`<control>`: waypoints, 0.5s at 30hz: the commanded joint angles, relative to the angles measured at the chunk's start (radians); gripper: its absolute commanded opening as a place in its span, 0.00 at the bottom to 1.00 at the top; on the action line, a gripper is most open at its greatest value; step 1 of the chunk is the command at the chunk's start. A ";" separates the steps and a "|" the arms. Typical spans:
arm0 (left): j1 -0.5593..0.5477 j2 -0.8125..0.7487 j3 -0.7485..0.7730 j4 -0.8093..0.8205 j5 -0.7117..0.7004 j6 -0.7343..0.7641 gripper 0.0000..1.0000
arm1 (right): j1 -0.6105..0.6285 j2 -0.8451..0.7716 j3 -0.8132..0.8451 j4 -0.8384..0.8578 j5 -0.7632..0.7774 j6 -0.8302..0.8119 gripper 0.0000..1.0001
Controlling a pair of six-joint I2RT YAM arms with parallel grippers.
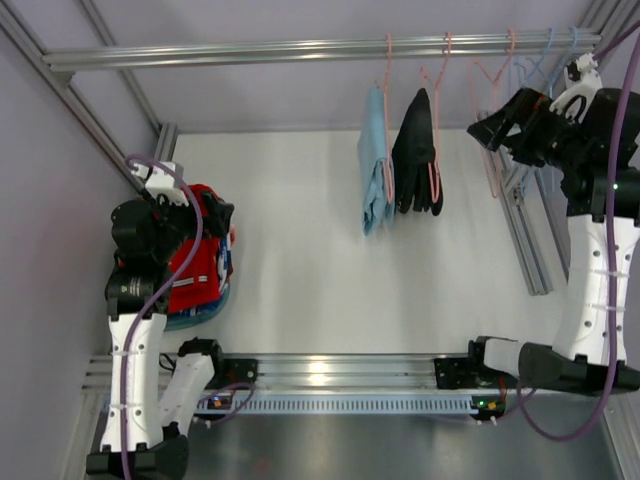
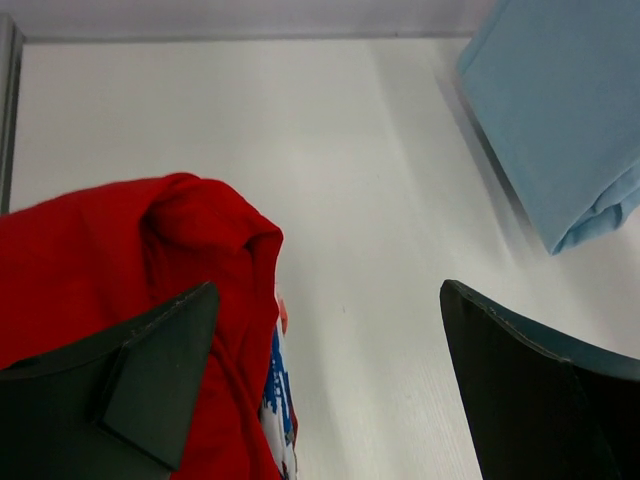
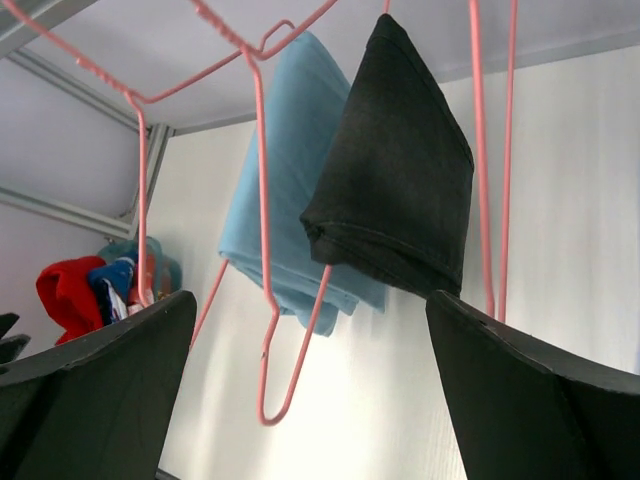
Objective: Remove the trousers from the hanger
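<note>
Top external view: a metal rail crosses the far side of a white bench; everything below is placed from that rail.
Trousers: the red trousers lie crumpled on the bench, well away from the rail, toward the near left, on none of the wire frames.
Under the trousers: an edge of blue cloth shows at the side farthest from the rail.
Hanger: the pink hanger hangs bare from the rail near its right end, with no fabric on it.
Other garments: a light blue garment and a black garment hang side by side from the rail, just left of the hanger, each on its own pink wire.
Left gripper: the left gripper hovers high over the bench, far from the rail. Its jaws are spread wide and grip nothing. One finger overlaps the red fabric in the left wrist view; whether it touches cannot be told.
Right gripper: the right gripper is raised just below the rail's right end, beside the hanger. Its jaws are spread wide and clamp nothing, with pink wire showing beyond the gap.
</note>
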 commanded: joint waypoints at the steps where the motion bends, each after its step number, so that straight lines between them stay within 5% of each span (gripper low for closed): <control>1: -0.001 0.039 0.066 -0.147 0.025 0.023 0.98 | -0.001 -0.134 -0.081 0.065 0.003 -0.051 0.99; 8: -0.001 0.078 0.117 -0.238 0.097 0.037 0.98 | -0.001 -0.375 -0.293 0.100 -0.051 -0.226 0.99; 15: -0.001 0.085 0.161 -0.318 0.177 0.054 0.98 | 0.000 -0.542 -0.496 0.004 -0.316 -0.373 1.00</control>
